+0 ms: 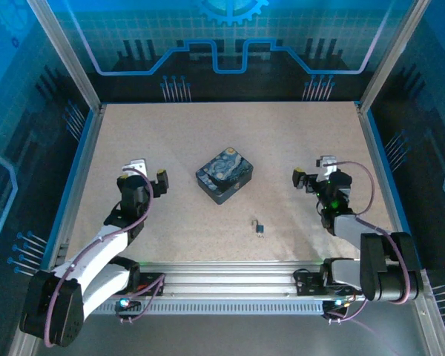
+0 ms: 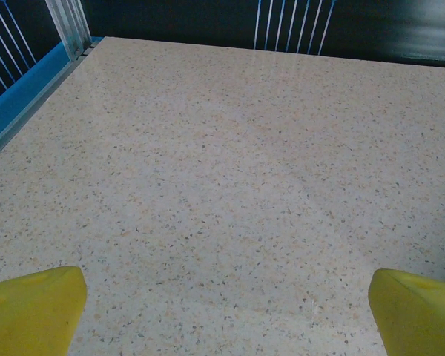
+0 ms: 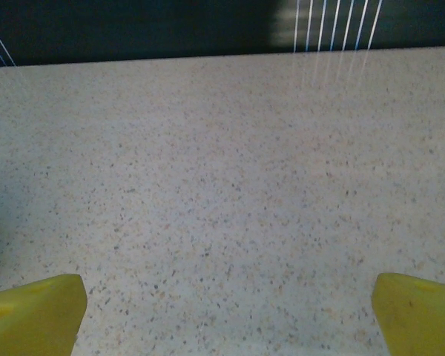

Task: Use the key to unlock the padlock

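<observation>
From the overhead view I see the dark-blue rectangular tin with the swirly starry-night print (image 1: 225,175) near the middle of the speckled beige counter (image 1: 282,133), turned at an angle to the counter's edges. Its lid is on, so I cannot tell what it holds.

Nearer the arm bases and a little to the right of the tin, apart from it, two tiny dark bits lie just beside each other on the bare counter. I take the one with a silvery glint for the small metal padlock (image 1: 261,230) and the thin sliver at its far side for the dark metal key (image 1: 256,221). At this size I cannot tell whether they touch.

The left end effector (image 1: 150,171) sits left of the tin and the right end effector (image 1: 313,170) well to its right, both clear of the lock and key. On each wrist camera the yellow fingertips (image 2: 33,308) (image 3: 33,311) stand at opposite corners, spread wide with only speckled counter between them.
</observation>
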Controlling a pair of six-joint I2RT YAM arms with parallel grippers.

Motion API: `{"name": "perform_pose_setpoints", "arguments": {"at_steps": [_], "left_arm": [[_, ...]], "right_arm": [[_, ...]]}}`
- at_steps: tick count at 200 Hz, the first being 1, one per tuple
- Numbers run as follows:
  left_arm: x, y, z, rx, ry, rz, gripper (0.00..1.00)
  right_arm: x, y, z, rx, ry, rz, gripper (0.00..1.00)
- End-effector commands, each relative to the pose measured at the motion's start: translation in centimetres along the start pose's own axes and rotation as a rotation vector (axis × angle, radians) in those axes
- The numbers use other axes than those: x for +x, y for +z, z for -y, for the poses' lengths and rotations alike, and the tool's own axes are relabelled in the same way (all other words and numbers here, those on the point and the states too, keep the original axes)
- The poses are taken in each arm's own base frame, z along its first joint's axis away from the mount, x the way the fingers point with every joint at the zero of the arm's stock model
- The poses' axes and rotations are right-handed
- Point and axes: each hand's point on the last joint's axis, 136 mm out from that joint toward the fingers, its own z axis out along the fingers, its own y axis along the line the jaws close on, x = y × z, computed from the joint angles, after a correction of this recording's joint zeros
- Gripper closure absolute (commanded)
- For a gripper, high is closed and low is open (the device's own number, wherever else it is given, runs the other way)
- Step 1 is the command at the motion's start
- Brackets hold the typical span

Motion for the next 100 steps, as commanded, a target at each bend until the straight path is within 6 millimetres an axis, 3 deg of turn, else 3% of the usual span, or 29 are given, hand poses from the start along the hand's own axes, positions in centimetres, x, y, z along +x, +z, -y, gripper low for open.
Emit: {"name": "perform_pose_setpoints", "arguments": {"at_steps": [1, 100], "left_arm": [[-0.3, 0.1, -0.3, -0.010, 0.008, 0.019, 0.01], [-0.2, -0.2, -0.3, -0.003, 0.011, 0.013, 0.01]], "right_arm": [[-1.1, -0.1, -0.2, 0.008, -0.055, 0.071, 0.00], [0.9, 1.7, -0.2, 0.002, -0.085, 0.101, 0.00]]}}
